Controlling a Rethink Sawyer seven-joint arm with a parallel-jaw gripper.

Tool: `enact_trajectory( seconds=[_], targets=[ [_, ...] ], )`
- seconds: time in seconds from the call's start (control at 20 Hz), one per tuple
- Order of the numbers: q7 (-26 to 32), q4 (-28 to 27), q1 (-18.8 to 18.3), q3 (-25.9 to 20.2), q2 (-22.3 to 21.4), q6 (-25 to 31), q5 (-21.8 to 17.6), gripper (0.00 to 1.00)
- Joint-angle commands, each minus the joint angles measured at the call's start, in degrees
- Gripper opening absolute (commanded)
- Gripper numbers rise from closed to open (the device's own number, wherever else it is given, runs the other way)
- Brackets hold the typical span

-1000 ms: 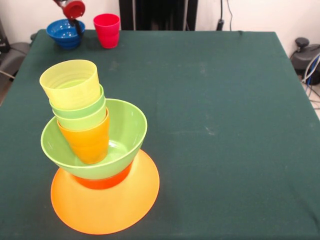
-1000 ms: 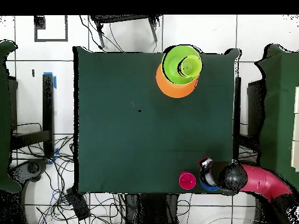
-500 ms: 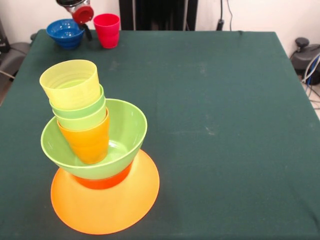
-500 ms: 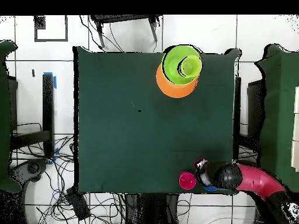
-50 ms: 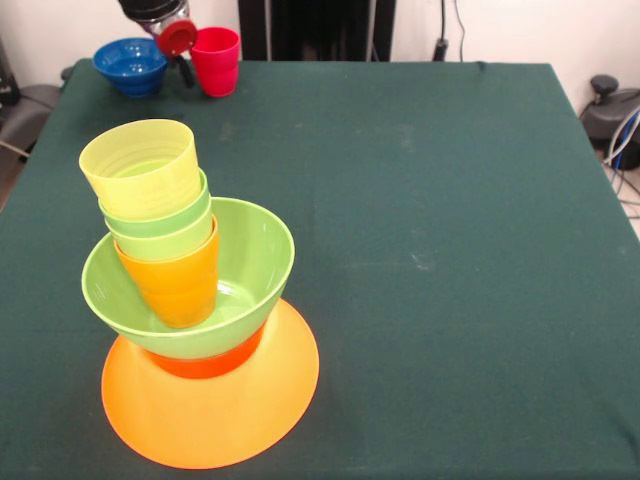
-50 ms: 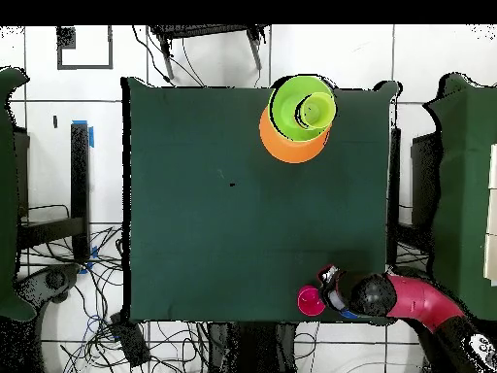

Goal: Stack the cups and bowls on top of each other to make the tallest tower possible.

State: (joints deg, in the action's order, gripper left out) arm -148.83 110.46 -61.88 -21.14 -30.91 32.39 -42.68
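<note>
Tower: wide flat orange plastic plate near the worktop's near-left edge, carrying a small orange-red bowl, a lime green bowl and nested orange, green and yellow cups, which lean left.
Loose pieces: small blue bowl and red plastic cup, far-left corner, apart.
End effector: between them, just beside the red cup; grip state cannot be told.
Open room: dark green worktop bare across centre and right.

My arm, red with a black wrist, reaches in low along the table's edge in the overhead view. My gripper hangs at the front view's top edge; its finger state I cannot make out.
</note>
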Motion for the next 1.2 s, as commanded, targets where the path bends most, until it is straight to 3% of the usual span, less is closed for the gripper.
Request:
enact_trajectory(
  seconds=[0.05, 0.45, 0.8, 1.2],
  targets=[
    [6.3, -4.8, 1.6, 0.5, 3.2, -5.3, -5.9, 1.00],
    [7.1, -4.0, 1.6, -0.2, 0.8, -4.1, -5.3, 1.00],
    [9.3, -0.7, 0.5, -2.2, -4.6, -0.3, -1.9, 1.00],
    [10.4, 1.0, -0.1, -3.7, -7.4, 1.8, 0.9, 1.00]
  ],
)
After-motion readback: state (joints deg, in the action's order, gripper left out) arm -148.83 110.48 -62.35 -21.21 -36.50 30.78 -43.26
